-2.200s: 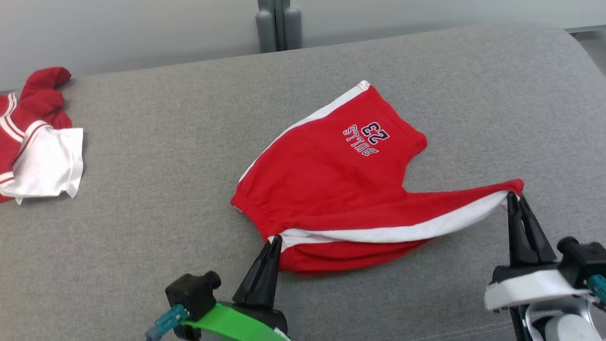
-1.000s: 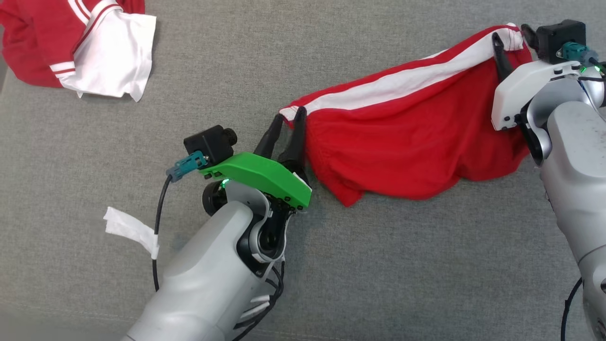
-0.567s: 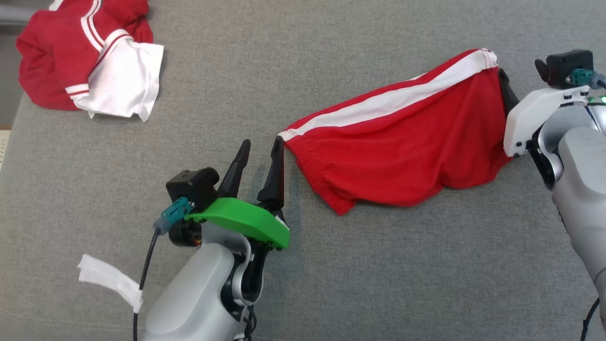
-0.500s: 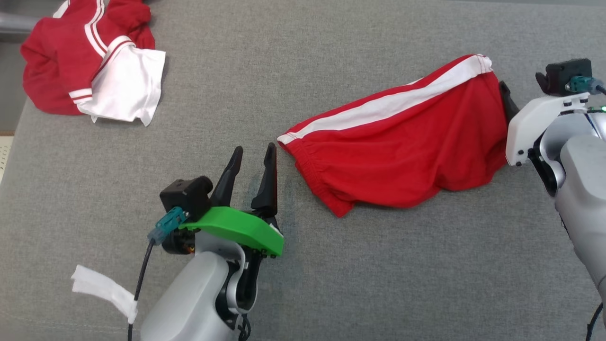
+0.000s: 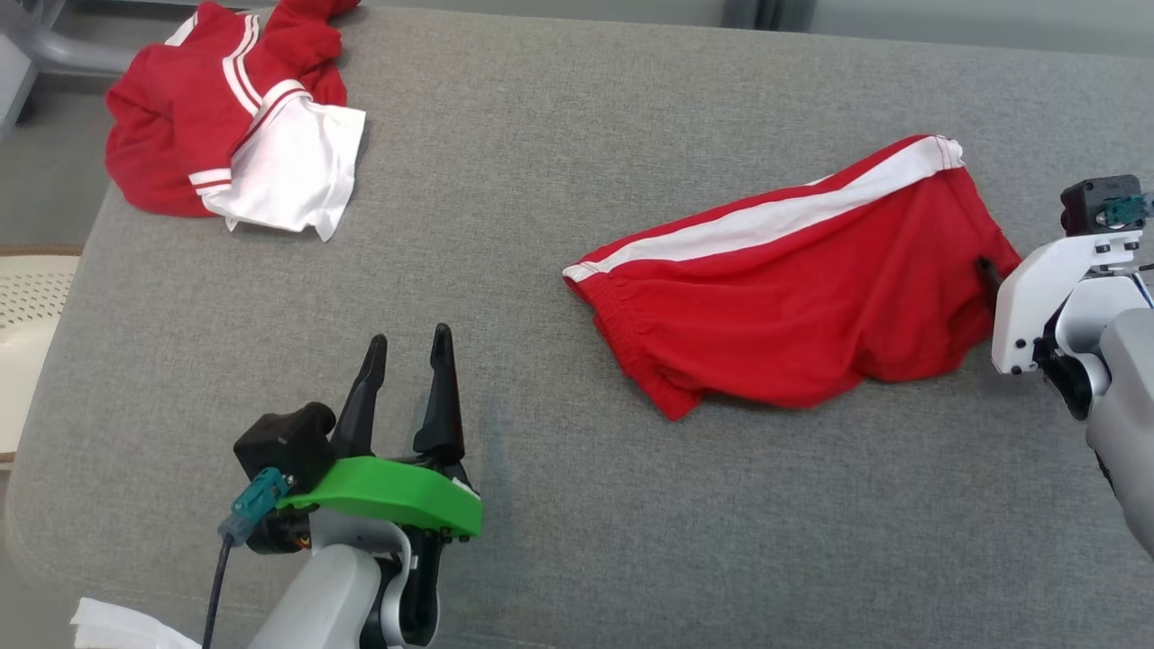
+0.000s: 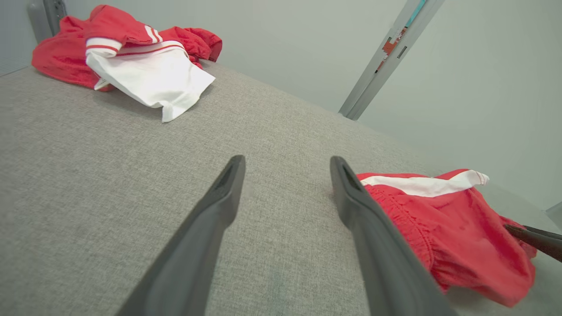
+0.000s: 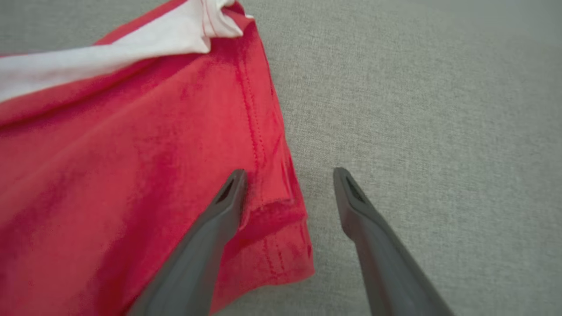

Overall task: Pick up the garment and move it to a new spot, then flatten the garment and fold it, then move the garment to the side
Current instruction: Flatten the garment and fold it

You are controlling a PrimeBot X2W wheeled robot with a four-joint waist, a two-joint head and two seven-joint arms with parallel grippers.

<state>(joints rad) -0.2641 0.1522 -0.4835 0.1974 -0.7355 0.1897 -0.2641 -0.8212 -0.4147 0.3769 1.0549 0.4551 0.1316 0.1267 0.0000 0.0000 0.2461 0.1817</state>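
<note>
Head view: we find the red shorts [image 5: 793, 288] lying loose on the right half of the grey cushion [image 5: 577, 117]. They are folded over, so the white side stripe [image 5: 766, 221] runs along the edge nearer the cushion's back. The elastic waistband [image 5: 622, 315] points toward the cushion's middle. The fabric is rumpled, not flat. A crumpled red-and-white jersey [image 5: 234, 126] sits at the cushion's far left corner, well apart from the shorts.

The left gripper [image 5: 409, 335] hovers over the cushion's near left part. Its fingers are spread wide with bare cushion between them, and it holds nothing. In the left wrist view, the shorts lie off to one side of these fingers, toward the cushion's right.

The right gripper [image 7: 289, 172] stands at the cushion's right side, over the leg end of the shorts. In the right wrist view, its fingers are spread wide. One finger is above the red hem [image 7: 272, 206] and the other is above bare cushion, with the hem's edge between them. No fabric is pinched. We cannot tell whether the finger above the hem touches it.
</note>
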